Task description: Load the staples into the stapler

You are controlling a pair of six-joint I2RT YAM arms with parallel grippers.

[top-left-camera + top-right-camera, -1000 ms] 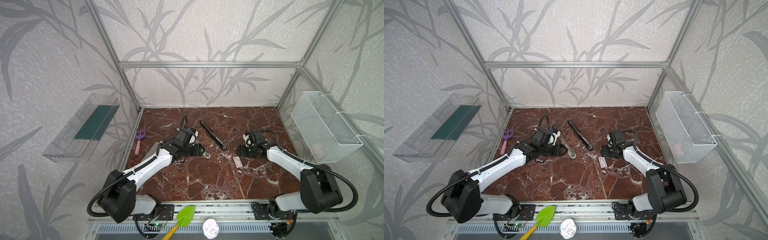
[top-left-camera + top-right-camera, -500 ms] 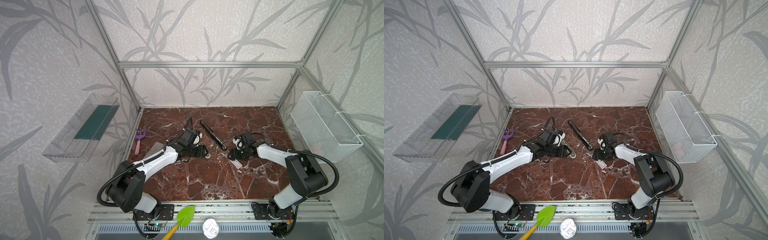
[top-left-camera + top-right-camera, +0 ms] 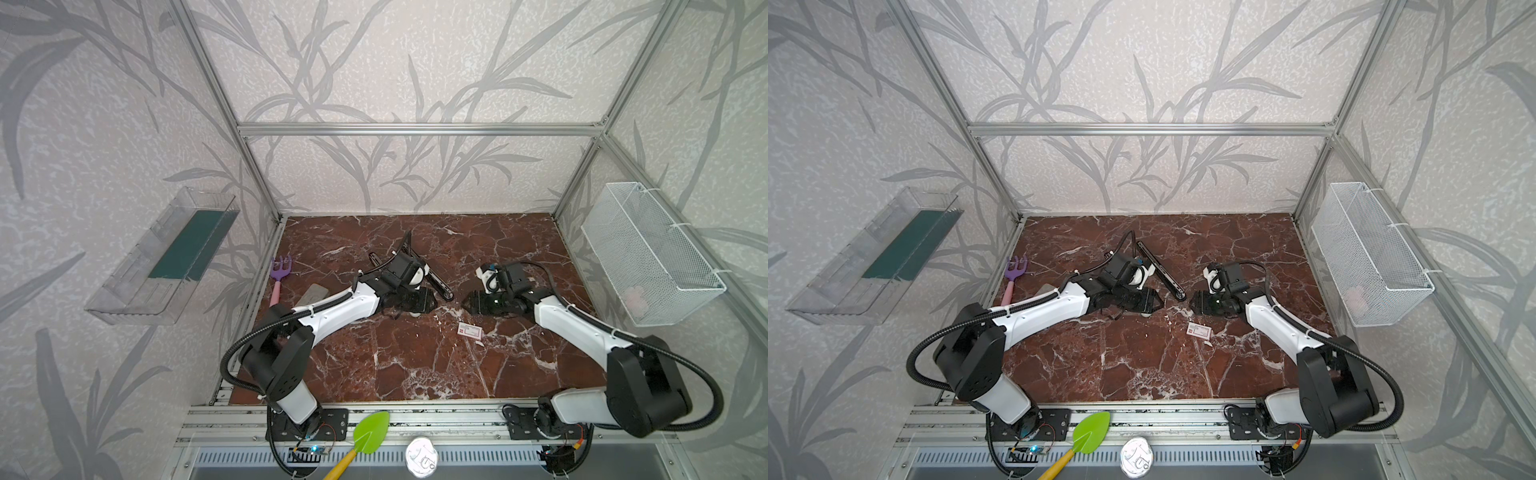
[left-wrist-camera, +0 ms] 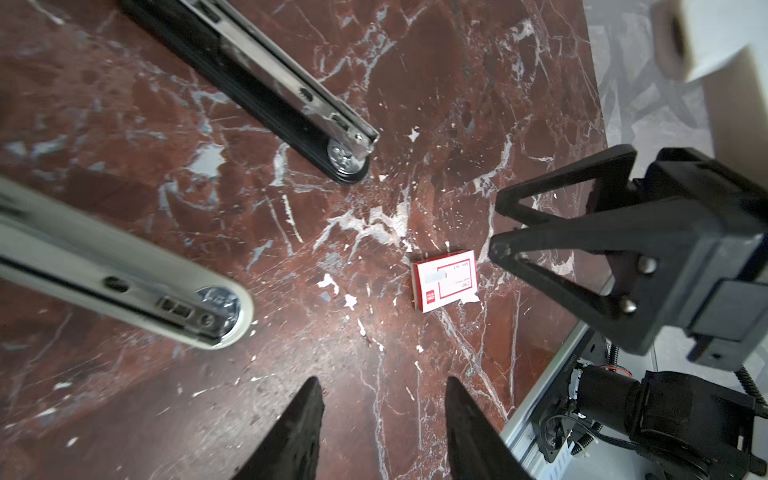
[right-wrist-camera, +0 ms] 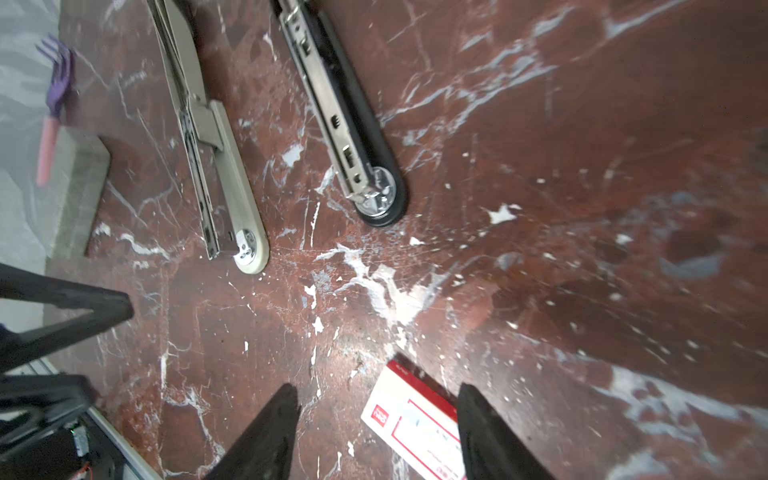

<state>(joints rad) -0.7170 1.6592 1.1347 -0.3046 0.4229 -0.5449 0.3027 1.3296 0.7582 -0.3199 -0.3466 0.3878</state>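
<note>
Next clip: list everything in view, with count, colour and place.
black stapler: 1, black, opened, mid-table
beige stapler: 1, beige, opened, left of it
staples box: 1, white-red, front of both
rake: 1, purple, pink handle, table's left edge
block: 1, grey, beside rake
bin: 1, clear, left wall
basket: 1, white wire, right wall
shovel: 1, green, front rail
disc: 1, silver, front rail
left gripper: 1, black, open, by beige stapler
right gripper: 1, black, open, by staples box
</note>
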